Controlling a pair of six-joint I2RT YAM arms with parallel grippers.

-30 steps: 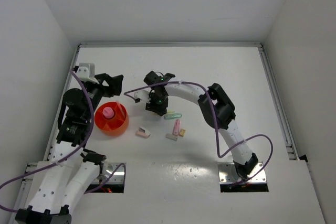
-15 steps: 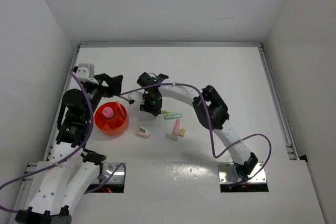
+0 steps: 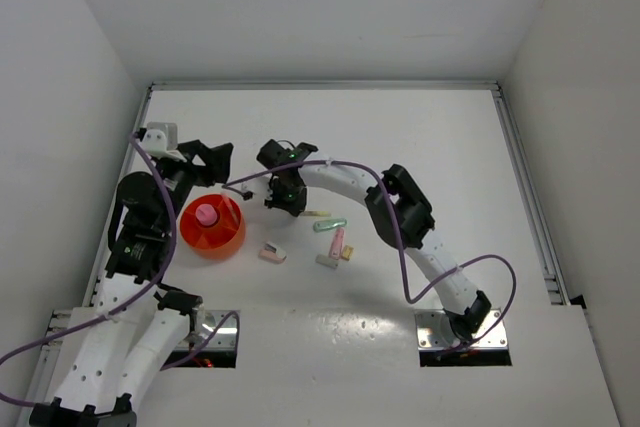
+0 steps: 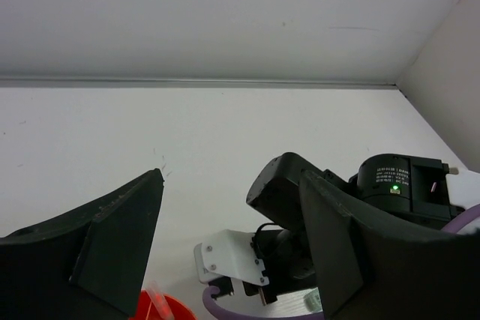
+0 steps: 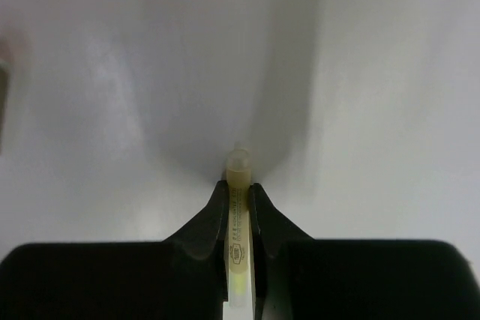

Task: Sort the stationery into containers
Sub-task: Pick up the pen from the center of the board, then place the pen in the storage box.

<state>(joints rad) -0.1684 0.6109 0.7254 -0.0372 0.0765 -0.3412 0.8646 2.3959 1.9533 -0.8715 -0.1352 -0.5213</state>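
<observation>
right gripper [image 5: 238,185]: jaws pinched almost closed on yellow-green pen [image 5: 238,164], tip poking out ahead (lengthwise grip, probably so it drops in straight)
orange bowl [image 3: 232,234]: centre-left of top view, pink item [image 3: 206,214] inside; the held pen is just to its upper right
left gripper [image 4: 231,179]: jaws spread wide, holding nothing, just above the bowl in frame, likely keeping clear
mint-green marker [image 3: 330,223]: mid-frame, unsorted
</observation>
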